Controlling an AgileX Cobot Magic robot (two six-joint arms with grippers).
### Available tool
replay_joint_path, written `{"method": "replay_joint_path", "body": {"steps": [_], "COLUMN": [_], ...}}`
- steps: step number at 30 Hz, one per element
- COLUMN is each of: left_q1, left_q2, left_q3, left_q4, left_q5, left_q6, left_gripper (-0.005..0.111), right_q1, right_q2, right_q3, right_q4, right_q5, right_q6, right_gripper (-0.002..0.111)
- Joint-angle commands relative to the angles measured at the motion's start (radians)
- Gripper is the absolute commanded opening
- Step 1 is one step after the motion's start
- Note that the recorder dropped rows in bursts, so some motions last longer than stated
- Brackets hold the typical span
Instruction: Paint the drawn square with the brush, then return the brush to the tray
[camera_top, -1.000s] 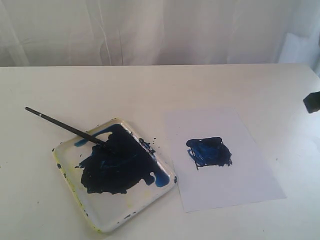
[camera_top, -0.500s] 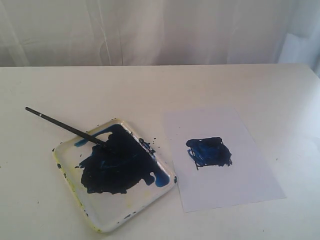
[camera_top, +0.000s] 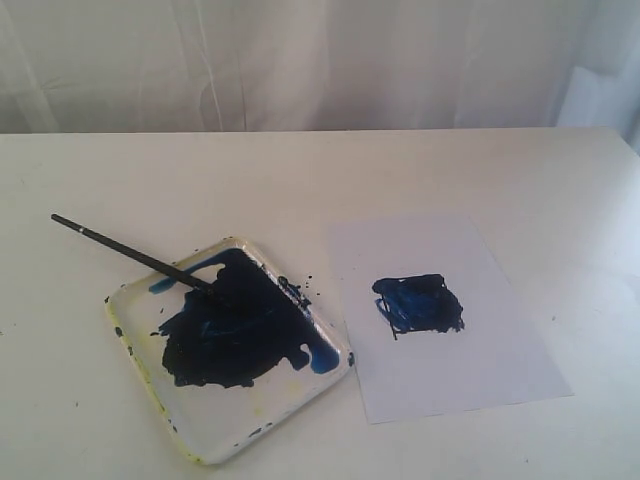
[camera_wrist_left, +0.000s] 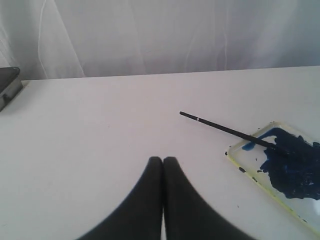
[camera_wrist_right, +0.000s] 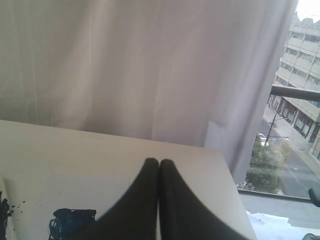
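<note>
Gone from the right edge of the exterior view is the dark arm tip that showed there a second ago; nothing else has shifted. Right now the brush (camera_top: 130, 255) is lying at a slant, its bristle end sunk in the blue-black paint blotch (camera_top: 235, 335) inside the tray (camera_top: 220, 415), its thin handle crossing the tray's far left rim and poking out over the tabletop (camera_top: 300, 180). No hand on it at all!

Over to the right, just beside the tray, sits the paper sheet (camera_top: 470, 370), and on it the drawn square (camera_top: 420, 303), smeared dark blue all through, with strokes spilling a little past its outline. A few dark specks dot the tabletop by the tray's far right rim, towards the paper.

From the left wrist view, the left fingers (camera_wrist_left: 152, 180) are pressed flat together, nothing between them, hovering over bare tabletop well apart from the brush handle. Same story on the other side: the right fingers (camera_wrist_right: 147, 185) are closed tight on nothing, with the painted square beside and below them and a white curtain (camera_wrist_right: 125, 65) behind.
</note>
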Motion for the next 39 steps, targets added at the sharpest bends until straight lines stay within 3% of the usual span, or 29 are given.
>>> {"method": "replay_joint_path", "body": {"steps": [1,6,12,16,21,23,26,27,32,39], "left_q1": [0.002,0.002,0.002,0.002,0.002,0.002,0.002,0.002,0.002,0.002], "left_q2": [-0.017,-0.017,-0.017,-0.017,-0.017,-0.017,-0.017,-0.017,-0.017,-0.017], "left_q3": [0.031,0.147,0.53,0.768,0.971,1.006,1.006,1.006,1.006,1.006], "left_q4": [0.033,0.037,-0.082,-0.032,0.05,0.046,0.023,0.016,-0.003,0.002], "left_q5": [0.084,-0.057,-0.566,-0.868,-0.982,-1.089,-1.058,-1.058,-1.029,-0.917], "left_q6": [0.0,-0.021,-0.153,-0.155,-0.155,-0.168,-0.212,-0.211,-0.232,-0.157], "left_gripper": [0.0,0.0,0.0,0.0,0.0,0.0,0.0,0.0,0.0,0.0], "right_q1": [0.0,0.0,0.0,0.0,0.0,0.0,0.0,0.0,0.0,0.0], "right_q2": [-0.014,-0.014,-0.014,-0.014,-0.014,-0.014,-0.014,-0.014,-0.014,-0.014], "right_q3": [0.024,0.081,0.324,0.526,0.714,0.807,0.853,0.853,0.853,0.853], "right_q4": [-0.003,-0.006,-0.006,-0.003,-0.005,-0.005,-0.002,-0.002,-0.002,-0.002], "right_q5": [-0.003,-0.083,-0.426,-0.68,-0.9,-0.967,-0.995,-0.909,-0.823,-0.738], "right_q6": [0.012,0.012,0.005,0.005,0.0,-0.002,0.002,0.0,0.002,0.003], "right_gripper": [0.0,0.0,0.0,0.0,0.0,0.0,0.0,0.0,0.0,0.0]}}
